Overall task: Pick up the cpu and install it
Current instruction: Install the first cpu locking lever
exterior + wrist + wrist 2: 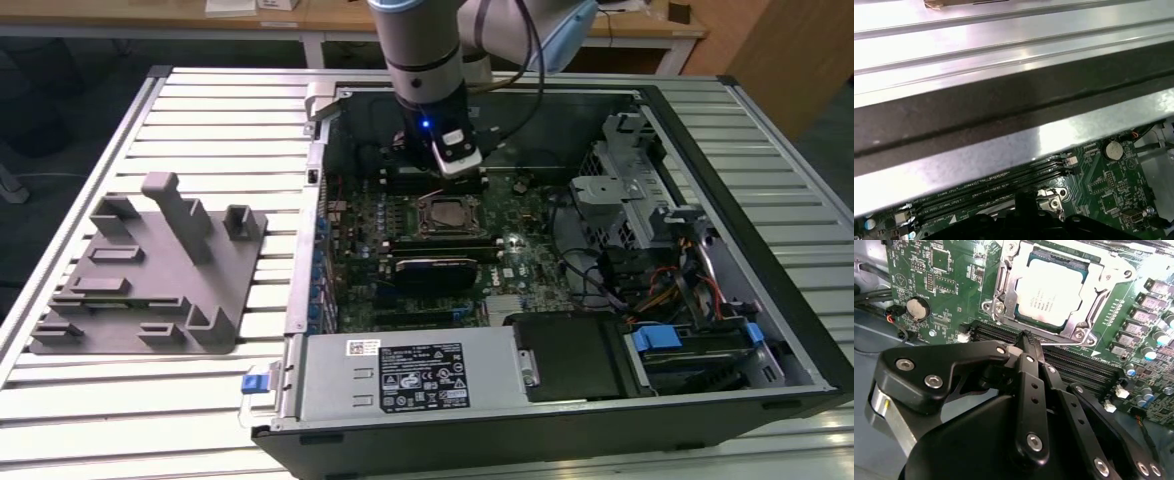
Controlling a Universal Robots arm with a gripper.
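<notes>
The cpu (1054, 287), a flat square chip with a silvery top, lies inside the motherboard socket's metal frame (1004, 287); the exterior view shows the cpu (442, 214) in the middle of the board. My gripper (1028, 337) hangs a little above the memory slots (1074, 365) beside the socket. Its black fingers (1030, 385) are pressed together with nothing between them. From the exterior view, the gripper (457, 170) sits just behind the socket, apart from the chip. The first wrist view catches the fingertips (1024, 202) over the board.
The open computer case (747, 130) rests on a slatted metal table (200, 110). A grey plastic fixture block (154, 270) stands at the exterior view's left. Drive cages and cables (641, 220) crowd the case's right side. A power supply (414, 375) fills the case's near edge.
</notes>
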